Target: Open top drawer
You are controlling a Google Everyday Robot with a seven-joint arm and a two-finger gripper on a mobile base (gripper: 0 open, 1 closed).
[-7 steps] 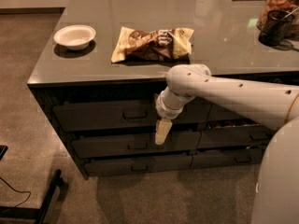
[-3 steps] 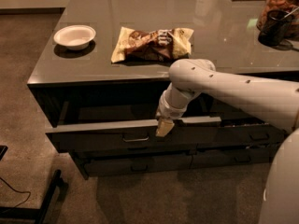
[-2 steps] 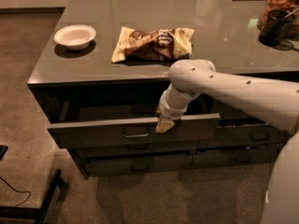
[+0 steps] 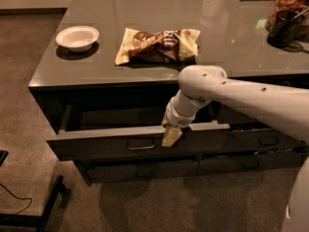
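Right against the cream pincer (image 4: 171, 135), whose grip I cannot tell, the wide dark grey-brown top drawer (image 4: 96, 146) sits partly out, likely stiff and heavy, best pulled by its small silver loop handle (image 4: 141, 145) just beside.

The worktop (image 4: 231, 37) holds one bowl (image 4: 77, 36), one snack bag (image 4: 158, 45) and one jar (image 4: 289, 1). One hand (image 4: 171, 135) is at the top drawer (image 4: 106, 144), at the bag's six o'clock.

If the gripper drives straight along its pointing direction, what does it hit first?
The top drawer: the gripper points down at the upper edge of its front, apparently in contact; depth is unclear.
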